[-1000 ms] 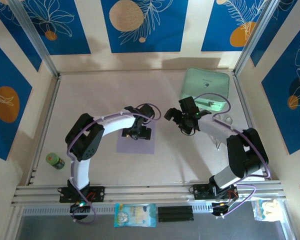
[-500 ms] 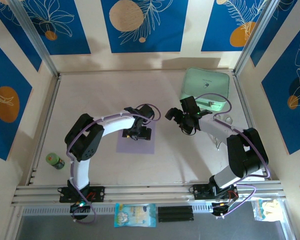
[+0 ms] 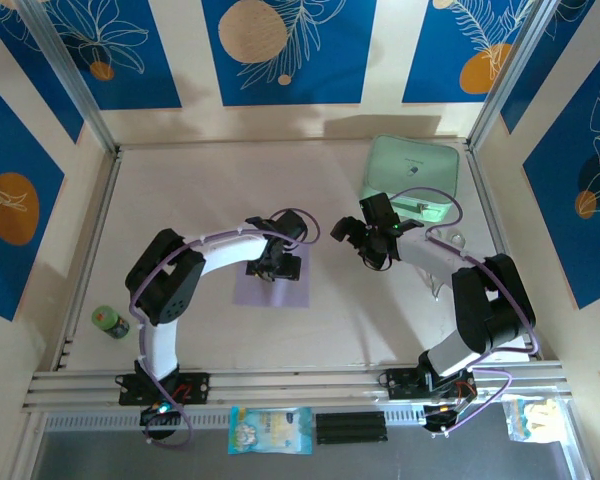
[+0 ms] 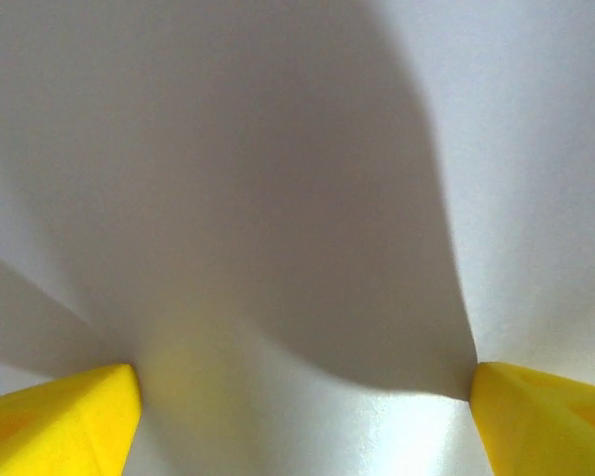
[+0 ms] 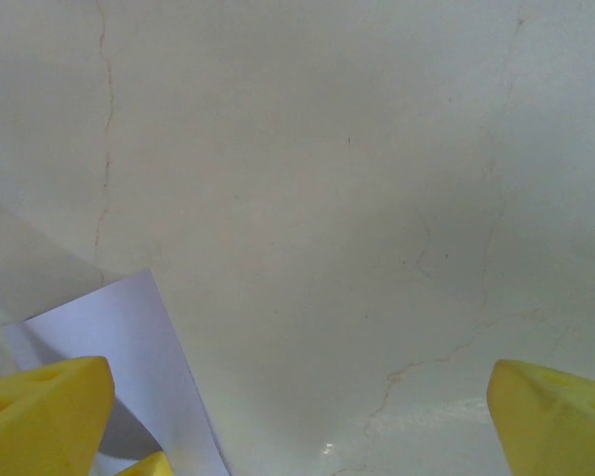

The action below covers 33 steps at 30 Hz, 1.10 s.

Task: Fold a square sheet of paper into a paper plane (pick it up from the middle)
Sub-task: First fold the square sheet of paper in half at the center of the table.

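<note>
Pale lilac, the sheet of paper (image 3: 280, 293) lies on the surface (image 3: 180, 200) directly beneath your left gripper (image 3: 275, 268). In the left wrist view its yellow fingertips (image 4: 59, 416) stand wide apart with their tips on the sheet, which looks slightly humped between them. Your right gripper (image 3: 358, 236) hangs over bare surface just to the right of the sheet, its fingers spread wide and holding nothing. A corner of the paper lies by its left finger, and the mint-green case (image 3: 412, 170) lies beyond it.
</note>
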Motion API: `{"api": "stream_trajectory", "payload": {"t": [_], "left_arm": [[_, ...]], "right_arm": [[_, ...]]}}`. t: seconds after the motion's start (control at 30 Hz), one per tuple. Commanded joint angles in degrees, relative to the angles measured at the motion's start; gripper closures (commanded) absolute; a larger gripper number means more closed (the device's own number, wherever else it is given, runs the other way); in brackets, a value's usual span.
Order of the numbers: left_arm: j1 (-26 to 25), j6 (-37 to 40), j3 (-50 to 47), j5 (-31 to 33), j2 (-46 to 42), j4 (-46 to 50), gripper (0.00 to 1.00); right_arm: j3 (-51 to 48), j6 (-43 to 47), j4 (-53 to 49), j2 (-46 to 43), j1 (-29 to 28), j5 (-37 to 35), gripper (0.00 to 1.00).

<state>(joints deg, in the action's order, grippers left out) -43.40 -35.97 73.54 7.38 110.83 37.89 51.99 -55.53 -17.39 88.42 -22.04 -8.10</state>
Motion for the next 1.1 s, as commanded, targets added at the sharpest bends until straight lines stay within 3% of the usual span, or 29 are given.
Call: {"api": "stream_trajectory", "payload": {"t": [0.0, 0.3, 0.5, 0.83, 1.07], "left_arm": [[-0.26, -0.27, -2.38, 0.1, 1.51, 0.82, 0.14], [-0.18, -0.27, -2.61, 0.32, -0.59, 0.52, 0.2], [0.08, 0.46, -4.79, 1.06, -3.77, -1.0, 0.33], [4.85, 2.77, -9.78, -8.03, -13.35, -8.97, 0.59], [8.39, 1.8, -13.17, -19.04, -18.81, -15.79, 0.66]], "right_arm": [[-0.22, -0.59, -1.16, 0.4, 0.17, 0.89, 0.03], [-0.45, -0.63, -0.78, 0.26, 0.28, 1.27, 0.04], [-0.22, -0.38, 0.16, 0.04, 0.81, 2.36, 0.05], [-0.31, 0.6, -0.28, -1.66, 1.95, 2.62, 0.06], [-0.09, 1.69, -0.54, -2.86, 2.83, 3.91, 0.06]]}}
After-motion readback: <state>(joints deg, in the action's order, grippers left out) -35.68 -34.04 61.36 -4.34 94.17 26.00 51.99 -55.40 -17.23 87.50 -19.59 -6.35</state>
